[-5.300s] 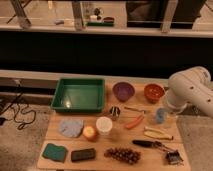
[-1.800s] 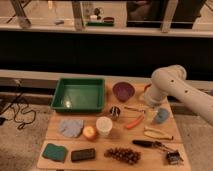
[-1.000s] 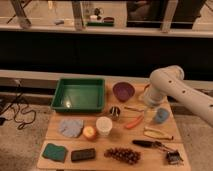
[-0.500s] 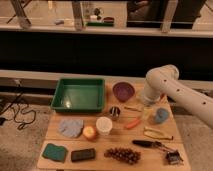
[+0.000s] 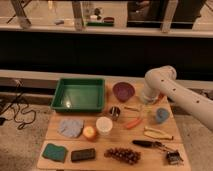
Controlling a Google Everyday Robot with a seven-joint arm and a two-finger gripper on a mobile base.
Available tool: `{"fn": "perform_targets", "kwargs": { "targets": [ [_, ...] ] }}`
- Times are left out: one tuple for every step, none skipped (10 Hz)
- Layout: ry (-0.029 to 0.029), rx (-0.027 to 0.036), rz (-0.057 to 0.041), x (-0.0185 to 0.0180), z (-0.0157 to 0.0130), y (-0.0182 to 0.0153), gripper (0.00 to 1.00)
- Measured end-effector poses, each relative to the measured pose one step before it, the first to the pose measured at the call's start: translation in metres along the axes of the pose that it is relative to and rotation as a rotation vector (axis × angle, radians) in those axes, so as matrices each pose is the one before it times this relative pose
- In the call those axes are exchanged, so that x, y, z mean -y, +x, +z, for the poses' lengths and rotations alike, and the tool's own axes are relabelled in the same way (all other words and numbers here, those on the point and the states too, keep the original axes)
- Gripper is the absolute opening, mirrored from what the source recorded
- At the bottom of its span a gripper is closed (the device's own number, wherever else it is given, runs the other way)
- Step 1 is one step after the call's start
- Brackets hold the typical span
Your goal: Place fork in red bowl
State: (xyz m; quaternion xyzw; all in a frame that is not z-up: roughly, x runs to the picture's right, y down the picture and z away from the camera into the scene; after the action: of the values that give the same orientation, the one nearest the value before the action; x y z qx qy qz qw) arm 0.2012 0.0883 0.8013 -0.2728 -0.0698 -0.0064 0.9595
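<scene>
The fork (image 5: 131, 108) is a thin pale utensil lying on the wooden table (image 5: 60, 142), just right of a small metal cup. My white arm (image 5: 161, 80) reaches in from the right and bends down over the table's back right. Its gripper (image 5: 142, 105) hangs low at the fork's right end, open and holding nothing. The arm covers most of the red bowl (image 5: 160, 98); only an orange sliver shows to the arm's right.
A purple bowl (image 5: 123, 91) and a green tray (image 5: 79, 94) stand at the back. Around the fork are a metal cup (image 5: 114, 112), carrot (image 5: 132, 123), blue cup (image 5: 161, 115), yellowish utensil (image 5: 157, 133) and black-handled utensil (image 5: 145, 144). White cup, fruit, cloth, sponge and grapes fill the front.
The arm has swung left and down from the table's right side, covering the red bowl and bringing the gripper down near the fork. Nothing on the table has moved.
</scene>
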Motion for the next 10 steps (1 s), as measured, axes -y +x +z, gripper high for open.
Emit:
{"fn": "perform_targets", "kwargs": {
  "targets": [
    [0.02223,-0.03226,-0.00737,0.00277,0.00702,0.00431,0.80],
    [0.00885,-0.01975,-0.00048,0.00279,0.00581,0.00403,0.80],
    [-0.00088,-0.00733,0.00485,0.00116,0.00535,0.00088,0.80],
    [-0.00168,-0.00876,0.01164,0.00410,0.00789,0.00151,0.80],
    [-0.00135,-0.00227,0.00948,0.00174,0.00369,0.00215,0.80],
    [-0.00378,-0.00171,0.01714,0.00211,0.00652,0.00347,0.80],
    [-0.00156,-0.00680,0.00866,0.00336,0.00563,0.00165,0.80],
    [-0.00869,-0.00146,0.00904,0.00336,0.00427,-0.00058,0.80],
    [-0.01121,0.00558,0.00871,0.00159,0.00218,0.00076,0.80],
    [-0.00379,0.00113,0.00135,-0.00028,0.00017,0.00111,0.80]
  ]
}}
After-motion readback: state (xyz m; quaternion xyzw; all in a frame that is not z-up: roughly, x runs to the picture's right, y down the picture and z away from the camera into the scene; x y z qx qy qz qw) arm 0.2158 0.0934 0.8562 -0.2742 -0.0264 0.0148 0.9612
